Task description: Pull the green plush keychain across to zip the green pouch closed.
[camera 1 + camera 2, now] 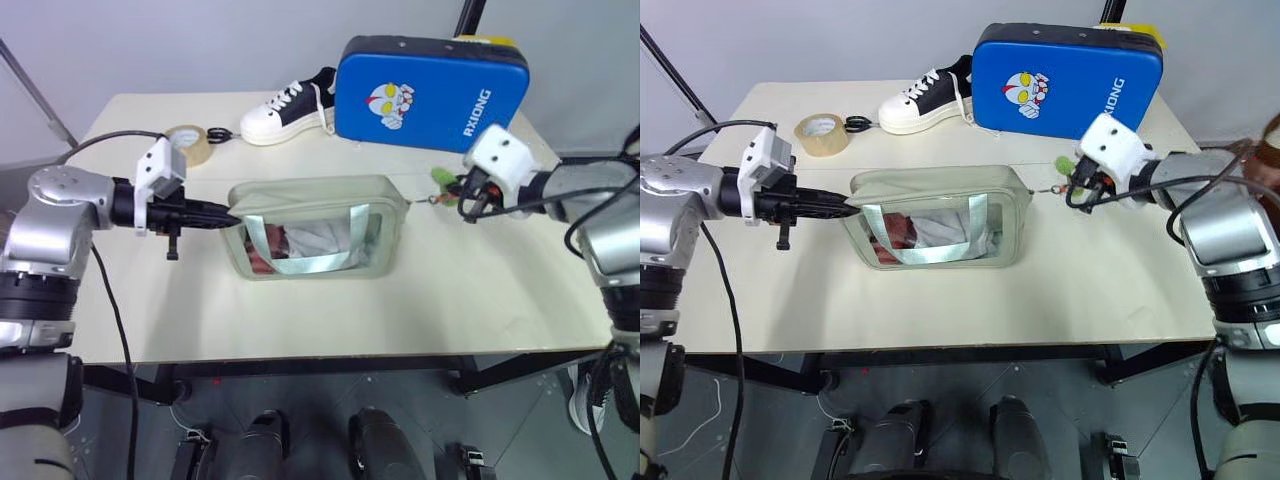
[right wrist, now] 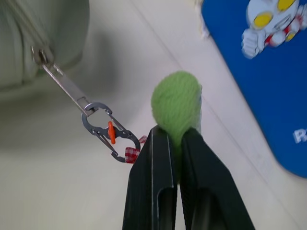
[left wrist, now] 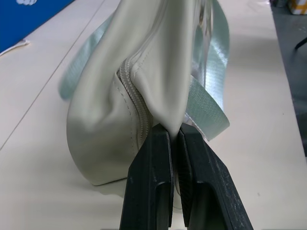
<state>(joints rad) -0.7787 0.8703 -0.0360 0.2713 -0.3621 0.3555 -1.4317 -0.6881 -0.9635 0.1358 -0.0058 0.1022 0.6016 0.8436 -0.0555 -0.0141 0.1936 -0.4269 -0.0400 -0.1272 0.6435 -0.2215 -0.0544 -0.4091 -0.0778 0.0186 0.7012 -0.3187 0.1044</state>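
The left gripper had its fingers clamped on a fold of fabric at the pouch's end. The right gripper pinched the green plush keychain, its fuzzy ball bulging just beyond the fingertips. A metal clip beside those fingers ran taut to the zipper pull at the pouch's corner; the zip seemed fully drawn.

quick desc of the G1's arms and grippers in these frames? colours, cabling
Both arms have silver-grey metal shells with black joint sections. Each wrist carries a white boxy camera housing. The left gripper and right gripper each have two long, flat black fingers. Black cables loop loosely along both forearms. I can see no markings.
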